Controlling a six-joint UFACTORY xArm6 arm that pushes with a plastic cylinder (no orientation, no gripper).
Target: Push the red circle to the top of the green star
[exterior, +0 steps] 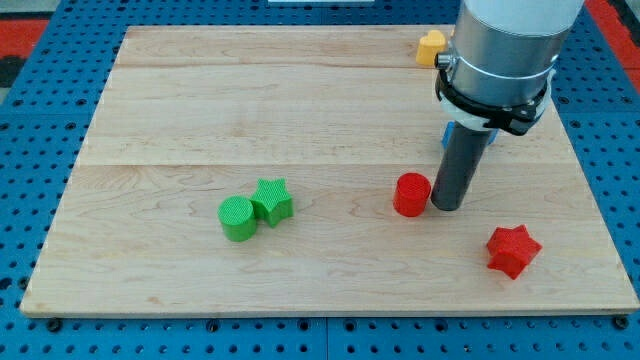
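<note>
The red circle (411, 194) sits on the wooden board right of centre. The green star (272, 201) lies left of centre, touching a green circle (237, 219) at its lower left. My tip (447, 206) stands just to the right of the red circle, touching or nearly touching its right side. The rod rises from there toward the arm's grey body at the view's top right.
A red star (513, 250) lies at the lower right. A yellow block (432, 46) sits at the top edge, partly hidden by the arm. A blue block (455, 133) shows behind the rod. The board (150, 120) lies on a blue pegboard.
</note>
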